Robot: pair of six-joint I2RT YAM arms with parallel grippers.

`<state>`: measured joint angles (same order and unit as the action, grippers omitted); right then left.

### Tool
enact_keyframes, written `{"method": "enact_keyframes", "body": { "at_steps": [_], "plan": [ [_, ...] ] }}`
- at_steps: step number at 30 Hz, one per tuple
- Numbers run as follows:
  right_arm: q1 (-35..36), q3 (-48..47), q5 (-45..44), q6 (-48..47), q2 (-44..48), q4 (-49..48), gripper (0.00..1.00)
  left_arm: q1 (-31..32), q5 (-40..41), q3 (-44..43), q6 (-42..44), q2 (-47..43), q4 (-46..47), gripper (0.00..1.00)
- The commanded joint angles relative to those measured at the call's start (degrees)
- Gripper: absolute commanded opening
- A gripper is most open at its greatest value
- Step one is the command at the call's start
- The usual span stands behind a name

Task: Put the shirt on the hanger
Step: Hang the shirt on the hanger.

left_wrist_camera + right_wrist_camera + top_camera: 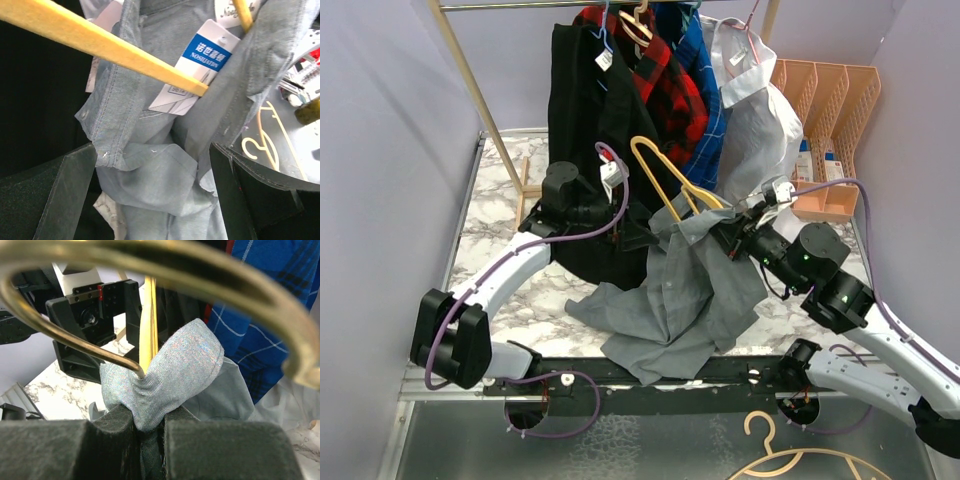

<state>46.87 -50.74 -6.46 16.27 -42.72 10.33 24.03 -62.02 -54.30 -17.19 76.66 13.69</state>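
R hand [150,422] is pinched shut on a fold of the shirt [170,365], w/ the hanger [149,335] wire meeting that fold just above its fingertips. L hand [152,150] is wide open, nothing in it. The shirt's buttoned edge hangs right in front of it, between the pads. A blue/white tag [200,65] sits above, and the hanger's yellow bar crosses above-left.

In the top view most of the shirt drapes below R hand and toward the arm bases, the low end bunched at the near desk [490,240] edge. The hanger's free arm end pokes up beyond both hands, close to the hung black garment [580,100]. Can't tell if the hanger's other arm is inside the shirt at all.

Risks, as I judge them:
- The hanger seems held only via R's thin pinch of cloth. If the cloth slips or R lets go early, hanger + shirt likely drop to the desk.
- L could close on the tag or the bar instead of fabric, or clamp both layers and shut the opening.
- A hard L tug could yank the fold out of R or swing the hanger.
- The free arm end may snag the hung clothes beyond it.
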Motion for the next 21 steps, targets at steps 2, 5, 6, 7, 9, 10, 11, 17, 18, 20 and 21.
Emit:
{"method": "enact_keyframes", "body": {
  "at_steps": [2,5,6,7,9,10,11,17,18,20,21],
  "plan": [
    [0.02,-1.96,1.54,1.57,0.60,-4.90,0.01,0.51,5.63,0.31,8.76,1.35,-3.98,0.99],
    [0.05,-2.08,1.79,1.75,0.78,-4.77,0.01,0.52,8.61,0.71,12.45,2.28,-6.04,0.99],
    [0.06,-2.16,1.84,1.89,0.87,-4.56,0.01,0.55,9.40,0.87,12.93,2.36,-6.12,0.99],
    [0.02,-2.17,1.93,1.85,1.02,-4.34,0.01,0.51,9.87,0.90,12.97,2.47,-6.12,0.99],
    [0.02,-2.18,1.93,1.79,1.40,-3.57,0.01,0.57,9.61,0.88,12.94,2.85,-5.91,0.99],
    [0.06,-2.05,1.90,1.77,1.41,-3.03,0.01,0.58,9.04,0.76,12.78,3.14,-5.80,0.99],
    [0.06,-1.93,1.88,1.83,1.63,-2.69,0.01,0.62,8.32,0.70,12.29,3.27,-5.38,0.99],
    [0.06,-0.01,1.82,3.23,3.44,-2.84,0.01,0.86,2.29,2.96,-3.97,4.47,8.65,0.66],
    [0.06,0.17,1.85,3.58,3.63,-2.85,0.01,1.16,1.52,3.56,-8.04,4.65,12.31,0.62],
    [0.06,0.66,2.31,4.09,3.88,-2.77,0.01,1.47,0.52,3.89,-13.12,5.02,16.86,0.55],
    [0.05,0.86,2.48,4.40,3.98,-2.67,0.01,1.60,0.05,3.75,-15.12,5.18,18.25,0.53]
  ]
}}
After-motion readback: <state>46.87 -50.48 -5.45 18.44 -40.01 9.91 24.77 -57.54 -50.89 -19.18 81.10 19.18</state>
